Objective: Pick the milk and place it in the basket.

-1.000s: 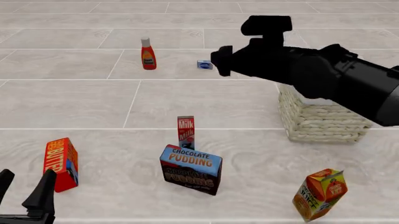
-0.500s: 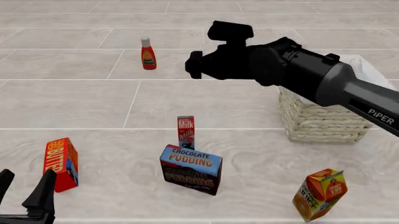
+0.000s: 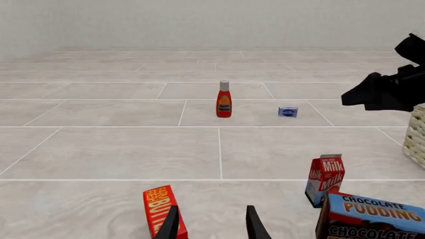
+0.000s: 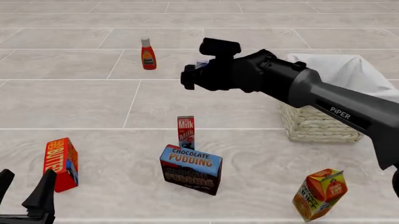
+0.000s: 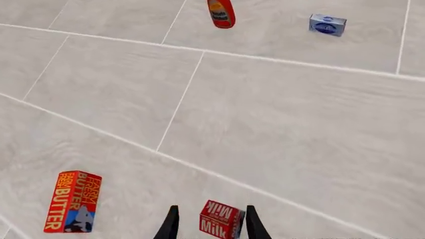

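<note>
The milk is a slim red carton standing upright just behind the chocolate pudding box. It also shows in the left wrist view as the milk and in the right wrist view as the milk. My right gripper hangs open in the air well above and behind the carton; in its own view the right gripper frames the milk between open fingers, far below them. The basket stands at the right, white liner showing. My left gripper rests open at the near left, beside the butter box.
A ketchup bottle stands at the back left, with a small blue box to its right. An orange juice carton leans at the near right. The right arm stretches across above the basket's front.
The right arm has swung left and lower, away from over the basket toward the space above the milk, uncovering the basket's liner. The left gripper has not moved.
</note>
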You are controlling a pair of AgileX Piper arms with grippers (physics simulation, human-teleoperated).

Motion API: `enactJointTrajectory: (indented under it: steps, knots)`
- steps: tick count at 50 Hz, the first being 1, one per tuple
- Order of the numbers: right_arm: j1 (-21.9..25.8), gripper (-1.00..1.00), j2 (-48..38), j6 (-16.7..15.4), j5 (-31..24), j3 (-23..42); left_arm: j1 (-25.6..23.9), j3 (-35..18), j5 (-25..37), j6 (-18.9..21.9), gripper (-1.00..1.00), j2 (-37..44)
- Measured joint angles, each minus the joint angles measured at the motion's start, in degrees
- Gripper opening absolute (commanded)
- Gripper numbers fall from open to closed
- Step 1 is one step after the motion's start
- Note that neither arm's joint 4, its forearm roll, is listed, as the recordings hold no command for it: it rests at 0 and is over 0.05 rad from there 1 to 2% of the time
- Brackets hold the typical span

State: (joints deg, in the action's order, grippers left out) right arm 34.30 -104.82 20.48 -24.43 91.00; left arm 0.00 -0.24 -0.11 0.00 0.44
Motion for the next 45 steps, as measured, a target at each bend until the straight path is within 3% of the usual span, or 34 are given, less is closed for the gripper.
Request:
enactJointTrajectory:
  steps: [45]
  knots:
    - [2.51, 1.0, -9.15, 1.47, 2.43, -1.75, 0.0, 0.0, 0.0, 0.0, 1.0, 0.0]
